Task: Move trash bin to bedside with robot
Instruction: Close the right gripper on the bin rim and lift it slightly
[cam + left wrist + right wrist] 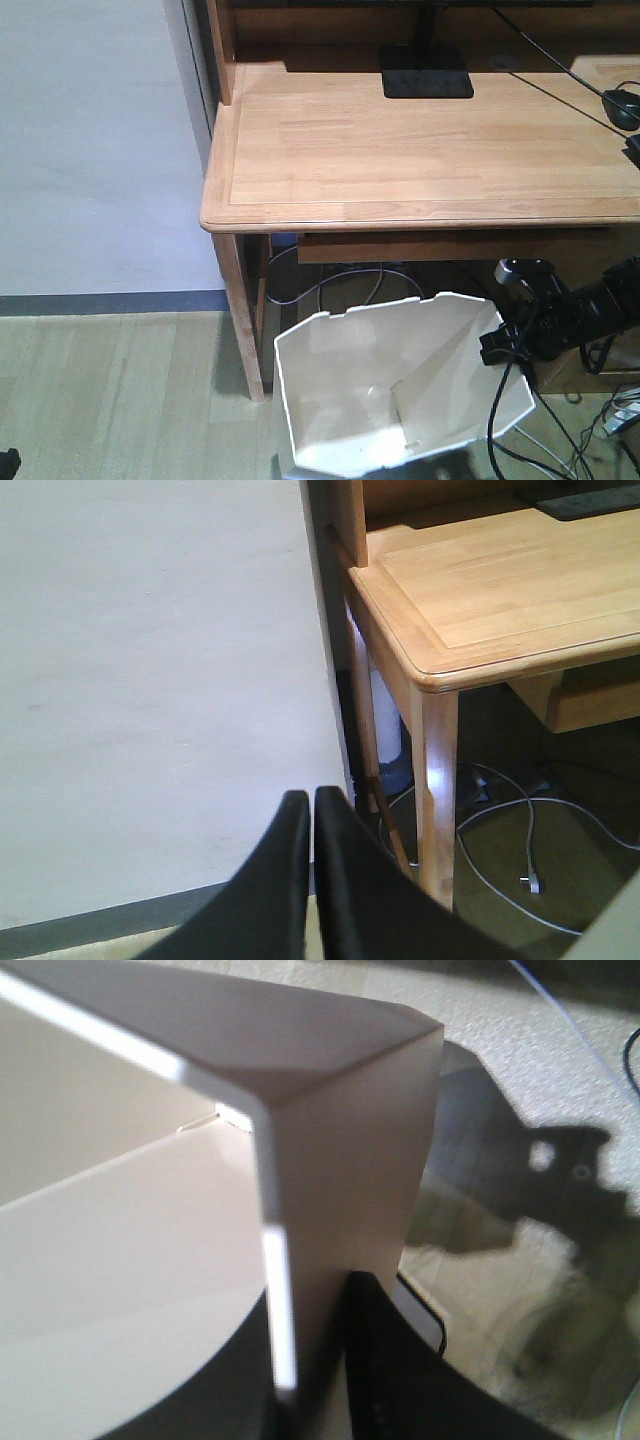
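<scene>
Beside wooden table (400, 140): grips bin (340, 400) rim between right fingers (395, 1380); holds left fingers (275, 880) pressed together, empty.

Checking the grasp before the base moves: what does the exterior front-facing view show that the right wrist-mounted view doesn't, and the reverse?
Front only: the wooden desk, the monitor stand and the whole open mouth of the trash bin. Right wrist only: the right tool closed over the bin's wall, one finger inside, one outside. Both: the bin's white wall and rim.
</scene>
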`<state>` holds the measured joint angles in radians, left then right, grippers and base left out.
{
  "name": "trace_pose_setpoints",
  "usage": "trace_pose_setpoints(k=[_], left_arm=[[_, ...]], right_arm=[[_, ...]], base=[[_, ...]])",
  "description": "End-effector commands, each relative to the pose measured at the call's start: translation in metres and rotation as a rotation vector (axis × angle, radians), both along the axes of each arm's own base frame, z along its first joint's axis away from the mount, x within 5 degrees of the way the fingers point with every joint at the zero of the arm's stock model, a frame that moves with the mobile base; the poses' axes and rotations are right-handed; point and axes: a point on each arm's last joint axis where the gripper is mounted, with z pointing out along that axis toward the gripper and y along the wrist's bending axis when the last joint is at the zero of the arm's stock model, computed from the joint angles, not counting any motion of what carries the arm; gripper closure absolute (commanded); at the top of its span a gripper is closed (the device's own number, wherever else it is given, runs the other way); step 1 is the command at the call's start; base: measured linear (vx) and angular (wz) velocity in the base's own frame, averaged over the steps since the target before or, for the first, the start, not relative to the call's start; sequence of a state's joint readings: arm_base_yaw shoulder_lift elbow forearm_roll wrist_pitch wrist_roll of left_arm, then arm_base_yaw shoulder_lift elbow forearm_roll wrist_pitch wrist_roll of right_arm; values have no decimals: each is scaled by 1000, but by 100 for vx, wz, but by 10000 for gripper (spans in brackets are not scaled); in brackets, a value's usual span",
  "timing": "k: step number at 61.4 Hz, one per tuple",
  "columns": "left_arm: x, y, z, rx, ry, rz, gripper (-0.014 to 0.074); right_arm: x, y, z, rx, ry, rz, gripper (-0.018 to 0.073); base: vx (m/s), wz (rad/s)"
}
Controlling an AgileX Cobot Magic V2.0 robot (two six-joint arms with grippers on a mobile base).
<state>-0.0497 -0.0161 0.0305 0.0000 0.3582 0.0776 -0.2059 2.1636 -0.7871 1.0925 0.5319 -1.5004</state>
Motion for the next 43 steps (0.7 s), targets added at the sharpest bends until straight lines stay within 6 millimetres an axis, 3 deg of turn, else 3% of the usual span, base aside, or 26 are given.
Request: trace_pose_setpoints(k=[1,43], left_arm=[[1,0,1,-8,-72,0,603],[1,0,1,-8,-72,0,603]], right_arm=[[5,12,30,159,-44,-11,563],[5,14,32,205,-35,-30,562]], base=[[0,0],[0,0]])
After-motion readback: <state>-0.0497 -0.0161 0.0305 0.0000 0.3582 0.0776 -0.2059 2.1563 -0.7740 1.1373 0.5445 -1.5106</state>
